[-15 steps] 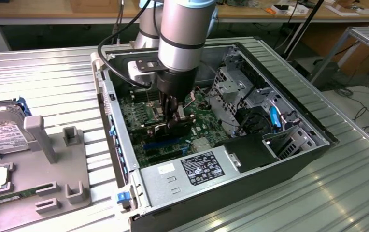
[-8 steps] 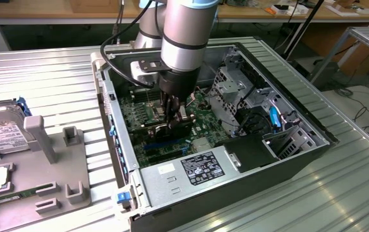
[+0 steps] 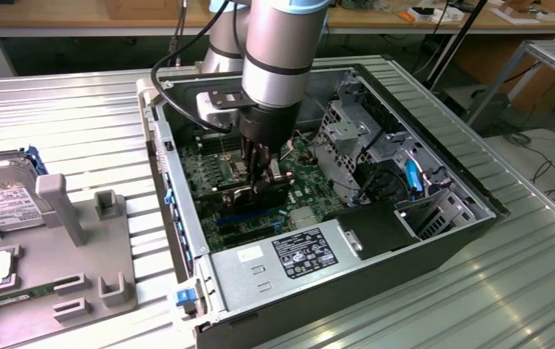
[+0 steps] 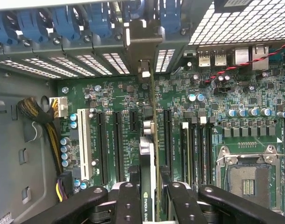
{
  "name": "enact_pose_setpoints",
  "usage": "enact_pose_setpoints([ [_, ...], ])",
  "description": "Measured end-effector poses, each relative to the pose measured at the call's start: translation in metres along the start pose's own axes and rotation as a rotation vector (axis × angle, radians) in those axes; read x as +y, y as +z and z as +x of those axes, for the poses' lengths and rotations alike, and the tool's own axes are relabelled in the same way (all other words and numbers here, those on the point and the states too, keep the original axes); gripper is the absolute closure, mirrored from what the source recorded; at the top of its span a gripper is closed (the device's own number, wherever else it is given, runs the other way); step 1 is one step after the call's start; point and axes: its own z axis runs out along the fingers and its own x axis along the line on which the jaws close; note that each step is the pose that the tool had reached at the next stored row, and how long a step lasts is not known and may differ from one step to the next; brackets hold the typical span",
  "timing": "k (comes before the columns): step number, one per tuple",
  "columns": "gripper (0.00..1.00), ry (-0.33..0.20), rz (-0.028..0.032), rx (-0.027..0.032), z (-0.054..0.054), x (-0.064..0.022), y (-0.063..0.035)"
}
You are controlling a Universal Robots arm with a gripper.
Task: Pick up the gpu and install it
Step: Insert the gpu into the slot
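Spotter: Claw [image 3: 263, 183] check for you, op. The black two-finger claw on the silver arm w/ pale-blue caps [image 3: 275, 51] is clamped on the gpu [image 3: 250, 193], a thin dark card w/ a silver metal bracket, held on edge.

Checker: Confirmed on your wrist cam. One black finger [image 4: 128, 198] sits on each side of the gpu [image 4: 147, 144], both against its faces. You can read the NVIDIA label btwn them.

Spotter: Location: card is inside the open black tower pc case [image 3: 394, 280], low over the green motherboard [image 3: 306, 190]. Arm drops straight down into the case.

Checker: On wrist cam, the card lines up w/ the long black expansion slots [image 4: 168, 140]. Its bracket end reaches the grey vented rear slot covers [image 4: 86, 65], under the blue latches [image 4: 63, 23]. Can't tell whether the bottom edge is in a slot or just above one.

Spotter: Other items you'll see in the case: silver psu box w/ black label [image 3: 297, 254] beside the board, empty metal-framed cpu socket [image 4: 247, 175], white slot [image 4: 85, 144] and yellow-black cable bundle [image 4: 44, 121].

Checker: Outside the case, on the exterior view's left, a grey parts tray [image 3: 79, 254] rests on the ribbed metal table [image 3: 74, 109]. It carries a boxy silver hard drive w/ white label [image 3: 1, 196], well apart from the claw.
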Motion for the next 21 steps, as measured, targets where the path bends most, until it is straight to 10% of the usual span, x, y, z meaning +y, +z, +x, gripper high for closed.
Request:
enact_pose_setpoints([
  [21,0.73,-0.048,0.003,0.0014,0.0013,0.004,0.0002],
])
